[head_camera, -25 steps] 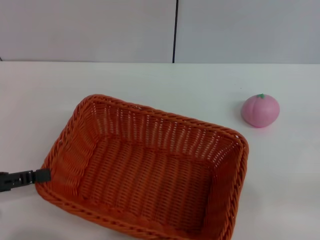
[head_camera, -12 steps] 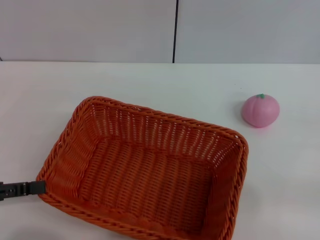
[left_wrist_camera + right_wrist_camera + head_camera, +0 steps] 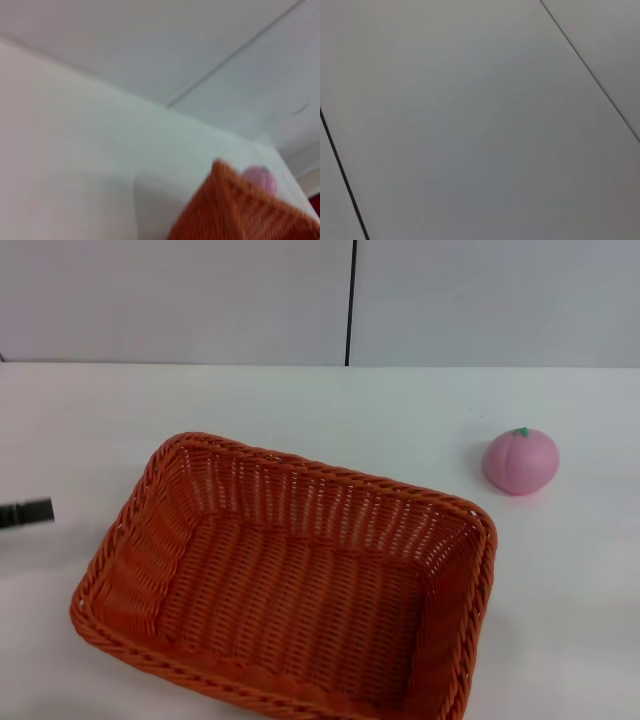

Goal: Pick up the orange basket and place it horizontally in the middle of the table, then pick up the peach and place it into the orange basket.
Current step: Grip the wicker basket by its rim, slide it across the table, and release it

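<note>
A white counter (image 3: 320,400) under a grey panelled wall carries the basket (image 3: 290,575), set down roughly central though skewed. The peach (image 3: 520,461) sits well apart to its right, not yet picked. Only a tip of the left claw (image 3: 27,513) shows, off the basket, holding nothing; its opening I cannot tell, and the right claw is out of sight.

No writing, label, brand mark, number or sign can be read anywhere in these views, neither on the objects nor on the surfaces around them.

Only visible robot part: left gripper (image 3: 27,513) tip at head view's left edge. Black, flat, rectangular bar with squared end. Matte finish. No cables, screws or markings discernible.
</note>
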Controlling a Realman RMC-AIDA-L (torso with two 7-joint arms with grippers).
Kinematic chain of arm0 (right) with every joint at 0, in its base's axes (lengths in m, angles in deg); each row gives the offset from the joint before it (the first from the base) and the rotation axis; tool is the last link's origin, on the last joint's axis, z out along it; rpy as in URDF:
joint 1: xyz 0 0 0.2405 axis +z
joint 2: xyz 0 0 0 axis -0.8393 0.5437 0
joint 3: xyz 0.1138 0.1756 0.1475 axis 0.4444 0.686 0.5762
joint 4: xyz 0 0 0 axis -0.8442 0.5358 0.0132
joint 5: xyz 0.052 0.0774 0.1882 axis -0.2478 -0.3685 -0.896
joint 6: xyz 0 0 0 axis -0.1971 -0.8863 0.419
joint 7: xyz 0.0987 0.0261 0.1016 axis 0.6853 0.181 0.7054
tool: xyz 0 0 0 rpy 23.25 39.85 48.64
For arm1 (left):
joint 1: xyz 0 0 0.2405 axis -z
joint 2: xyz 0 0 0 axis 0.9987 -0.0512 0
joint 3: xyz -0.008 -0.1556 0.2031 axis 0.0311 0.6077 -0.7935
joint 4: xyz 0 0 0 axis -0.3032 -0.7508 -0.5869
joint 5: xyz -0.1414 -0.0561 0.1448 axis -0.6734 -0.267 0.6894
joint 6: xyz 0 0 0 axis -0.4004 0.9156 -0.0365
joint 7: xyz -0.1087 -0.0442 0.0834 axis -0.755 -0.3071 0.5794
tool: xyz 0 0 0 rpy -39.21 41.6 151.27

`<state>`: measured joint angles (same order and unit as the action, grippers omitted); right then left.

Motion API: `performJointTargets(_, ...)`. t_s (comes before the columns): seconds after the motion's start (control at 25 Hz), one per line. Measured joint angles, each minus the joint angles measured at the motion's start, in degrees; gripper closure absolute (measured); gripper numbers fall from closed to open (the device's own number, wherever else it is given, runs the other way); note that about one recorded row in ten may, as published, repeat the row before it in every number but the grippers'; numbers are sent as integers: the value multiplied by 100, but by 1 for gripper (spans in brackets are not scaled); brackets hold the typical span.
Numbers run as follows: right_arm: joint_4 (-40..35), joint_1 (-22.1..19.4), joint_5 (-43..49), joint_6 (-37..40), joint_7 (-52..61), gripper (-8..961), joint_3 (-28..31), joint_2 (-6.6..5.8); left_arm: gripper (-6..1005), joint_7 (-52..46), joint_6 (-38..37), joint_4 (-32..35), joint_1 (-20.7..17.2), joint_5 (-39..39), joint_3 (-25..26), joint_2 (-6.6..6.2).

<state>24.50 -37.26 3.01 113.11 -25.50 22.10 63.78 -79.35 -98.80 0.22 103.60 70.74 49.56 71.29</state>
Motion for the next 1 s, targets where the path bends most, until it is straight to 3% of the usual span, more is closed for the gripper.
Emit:
performJointTargets(0.04,3,-2,0,0,0,415,0,2,555,335,141,-14,286,-32,523,11)
performJointTargets(0.2,15,-12,7,0,23,415,0,9,555,442,220,-38,389,-33,655,35)
performJointTargets(0.32,16,-20,32,0,101,415,-6,13,555,679,513,-57,733,-99,780,155)
performJointTargets(0.4,15,-26,42,0,131,415,-7,14,556,679,513,-57,733,-99,780,155)
performJointTargets(0.48,17,-28,44,0,139,415,-10,15,556,910,591,-28,1043,-174,742,266)
performJointTargets(0.68,73,-31,51,0,141,416,-18,16,556,991,647,-20,1172,-175,731,304)
performJointTargets(0.72,93,-37,51,0,141,416,-18,18,556,1136,818,-5,1482,-176,615,390)
performJointTargets(0.76,115,-47,52,0,142,416,-18,20,557,1136,818,-5,1482,-176,615,390)
performJointTargets(0.8,138,-59,53,0,143,416,-18,22,557,1172,918,3,1677,-173,278,424)
performJointTargets(1.0,227,-136,64,0,146,416,-24,29,557,1173,961,46,1768,-158,-10,441)
